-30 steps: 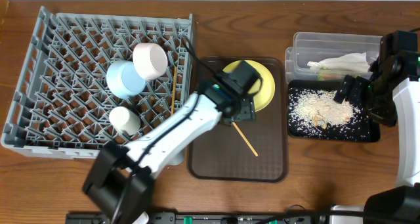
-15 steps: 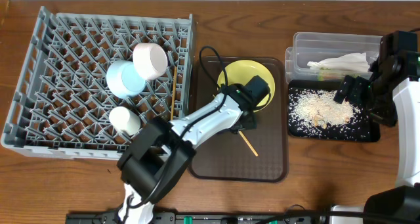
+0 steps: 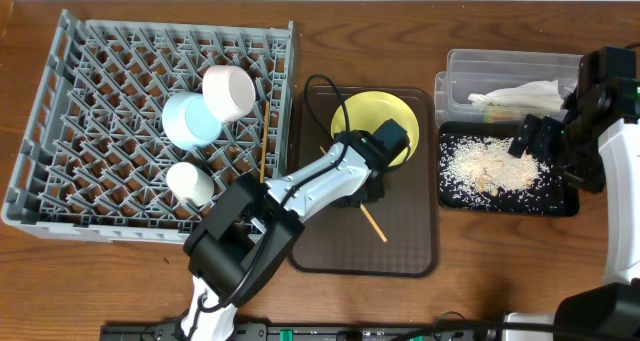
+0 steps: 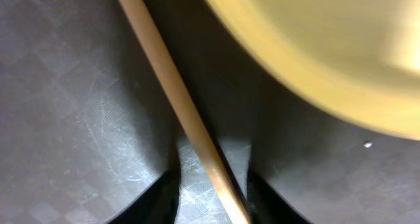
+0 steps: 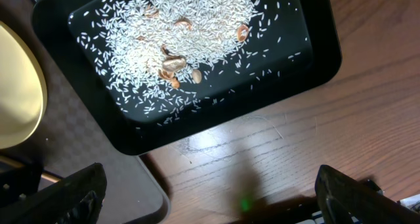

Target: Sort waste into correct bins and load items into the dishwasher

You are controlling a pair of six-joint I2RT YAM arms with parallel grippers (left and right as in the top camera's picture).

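My left gripper (image 3: pixel 366 193) is low over the brown tray, just below the yellow plate (image 3: pixel 375 116). It is open, with its fingers (image 4: pixel 210 201) on either side of a wooden chopstick (image 4: pixel 177 99). The chopstick's free end (image 3: pixel 374 224) sticks out toward the front. The second chopstick (image 3: pixel 263 153) stands in the grey rack (image 3: pixel 100 51) with the blue bowl (image 3: pixel 188 121), white bowl (image 3: pixel 229 91) and white cup (image 3: pixel 189 183). My right gripper (image 5: pixel 210 198) is open and empty over the black tray (image 5: pixel 315 66), which holds rice scraps (image 5: pixel 184 27).
The clear tub (image 3: pixel 500 63) at the back right holds the napkin (image 3: pixel 522 94) and the green sachet (image 3: pixel 480 99). The brown serving tray (image 3: pixel 400 251) lies between the rack and the black tray (image 3: pixel 560 207). A black cable loops over the plate's left side.
My left arm has swung in and lowered from over the plate to the chopstick, whose free end shifted slightly. The right arm has not moved.
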